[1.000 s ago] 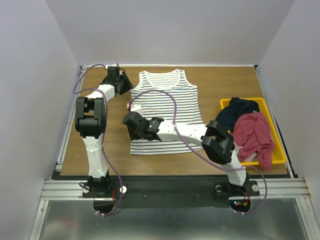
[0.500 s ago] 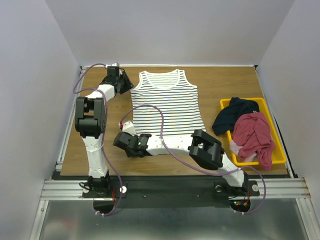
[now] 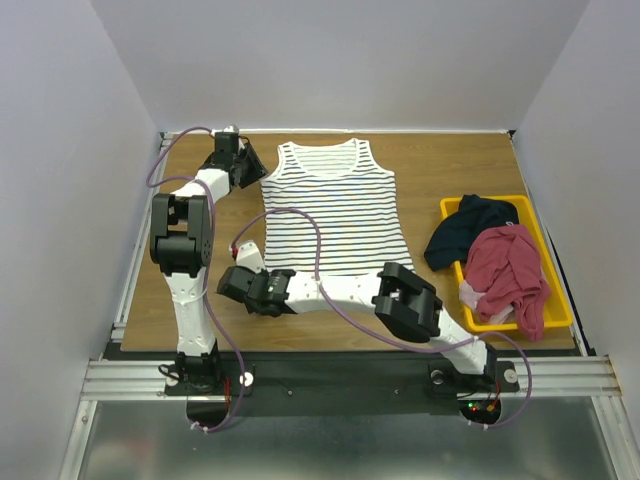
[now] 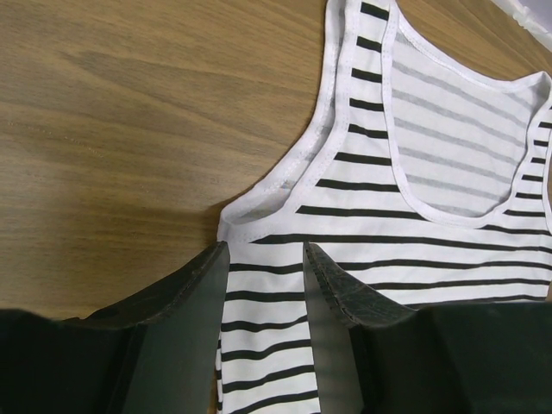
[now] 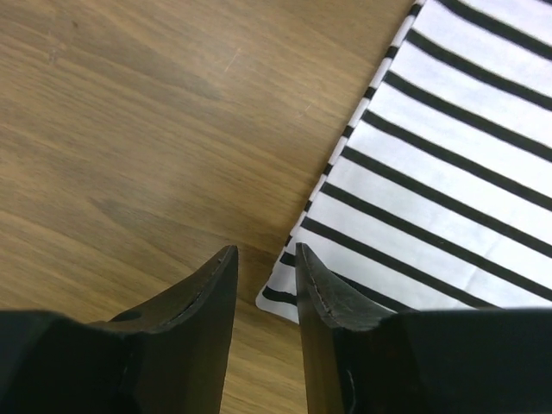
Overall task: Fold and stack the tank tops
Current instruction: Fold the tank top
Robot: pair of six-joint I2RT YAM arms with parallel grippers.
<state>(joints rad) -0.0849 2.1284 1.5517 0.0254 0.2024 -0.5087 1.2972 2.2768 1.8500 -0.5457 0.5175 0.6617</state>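
The right gripper (image 5: 266,252), jaws slightly apart and empty, hangs over the tank top's hem corner. Closing here may miss the white, dark-striped cloth tank top (image 5: 448,164), whose hem corner lies between its fingers. The left gripper (image 4: 266,252), jaws spread, straddles the top's armhole edge and may catch only one layer.

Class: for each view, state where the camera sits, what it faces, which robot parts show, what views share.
Top external: above, behind the bases, facing down at the table; left arm, right arm.
Left wrist: behind the left pincer, facing the striped tank top at its strap.
Right wrist: behind the right pincer, facing its hem corner.
Shared: the striped tank top.
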